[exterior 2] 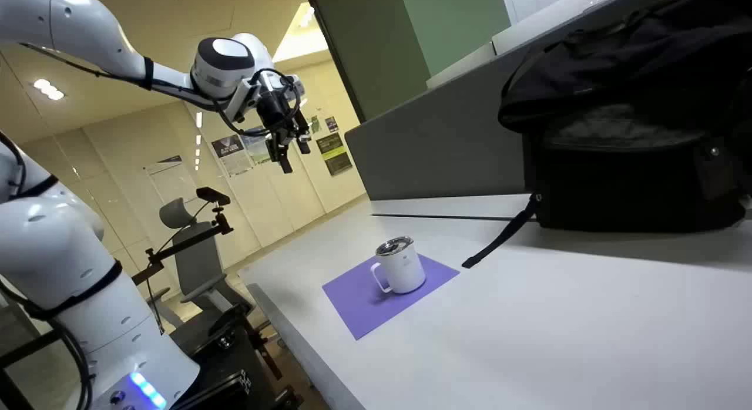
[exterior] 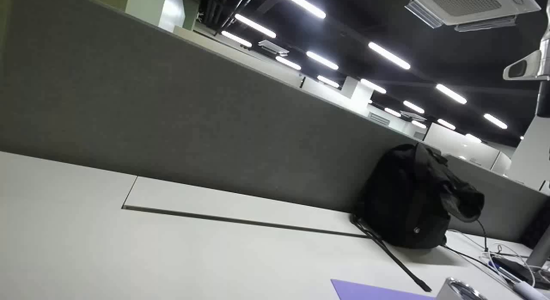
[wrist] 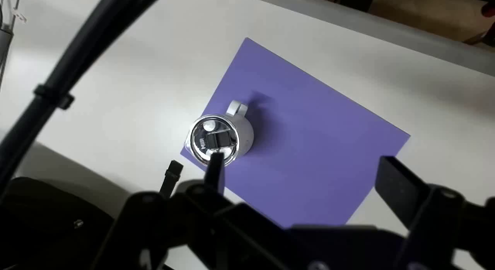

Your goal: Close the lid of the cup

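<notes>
A white cup point(exterior 2: 405, 274) with a handle stands upright on a purple sheet point(exterior 2: 358, 307). Its lid point(exterior 2: 394, 245) is clear and sits on the rim. In the wrist view the cup point(wrist: 246, 136) is left of centre on the sheet point(wrist: 309, 123), and the lid point(wrist: 205, 137) has a dark slider; I cannot tell whether the slider is open or shut. In an exterior view only the cup's top point(exterior: 457, 290) shows at the bottom edge. My gripper point(exterior 2: 295, 157) is open and empty, well above the table. In the wrist view its fingers point(wrist: 301, 159) are wide apart.
A black backpack point(exterior: 399, 201) stands on the table against a grey partition point(exterior: 193, 111); its strap point(exterior 2: 499, 242) reaches toward the sheet. Cables point(exterior: 477, 261) lie beyond the backpack. The table's edge point(wrist: 363, 30) shows at the top of the wrist view.
</notes>
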